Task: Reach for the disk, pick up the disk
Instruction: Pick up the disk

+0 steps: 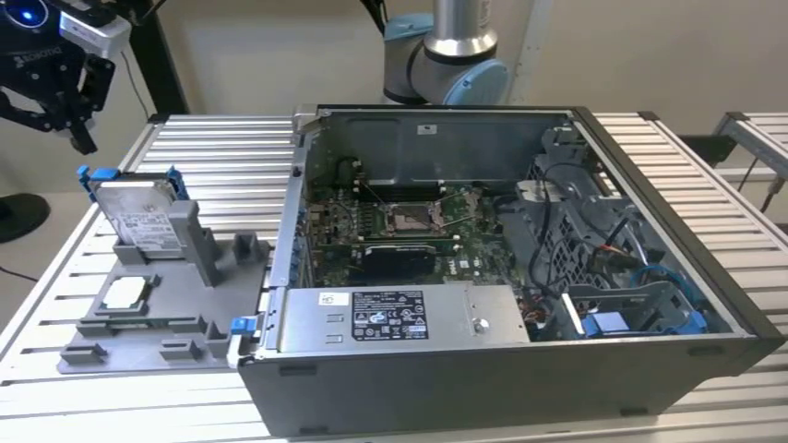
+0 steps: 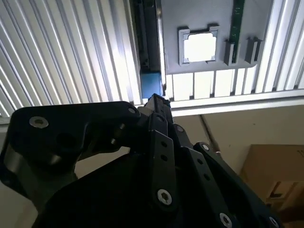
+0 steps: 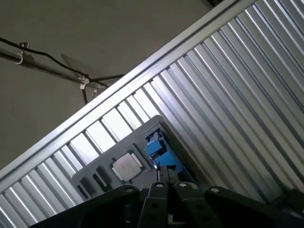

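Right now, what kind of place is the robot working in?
Probably a robotics lab or workshop for computer assembly: an open computer case sits on a slatted metal table, a robot arm rises behind it, and a grey fixture beside the case holds the disk.

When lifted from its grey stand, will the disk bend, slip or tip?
The disk looks like a metal slab, so probably stiff and heavy for its size. Its silver face may be slippery. It stands on edge in the grey holder, so a push could tip it.
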`<state>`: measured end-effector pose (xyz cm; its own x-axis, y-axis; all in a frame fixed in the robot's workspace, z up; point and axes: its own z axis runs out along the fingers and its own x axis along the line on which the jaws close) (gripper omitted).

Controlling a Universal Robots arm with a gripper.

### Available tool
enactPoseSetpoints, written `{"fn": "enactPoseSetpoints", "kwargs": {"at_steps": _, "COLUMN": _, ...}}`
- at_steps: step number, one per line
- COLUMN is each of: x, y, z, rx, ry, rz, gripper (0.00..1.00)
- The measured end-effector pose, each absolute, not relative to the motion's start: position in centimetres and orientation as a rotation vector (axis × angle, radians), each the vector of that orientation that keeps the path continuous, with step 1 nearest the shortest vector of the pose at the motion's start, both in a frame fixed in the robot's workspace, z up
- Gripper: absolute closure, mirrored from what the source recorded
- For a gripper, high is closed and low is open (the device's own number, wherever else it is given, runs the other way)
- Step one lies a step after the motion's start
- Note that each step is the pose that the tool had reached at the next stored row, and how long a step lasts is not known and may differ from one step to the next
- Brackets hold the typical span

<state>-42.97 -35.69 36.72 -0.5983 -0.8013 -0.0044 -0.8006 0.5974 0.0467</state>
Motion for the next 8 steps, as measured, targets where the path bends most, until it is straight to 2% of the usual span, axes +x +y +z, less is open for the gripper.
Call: {"fn": "enactPoseSetpoints", "kwargs": {"at_steps": 8, "x": -42.97, "y": -35.69, "z": 36.71, "rx": 1.609, "ry": -2.698, "rz": -0.050, "gripper": 1.00}}
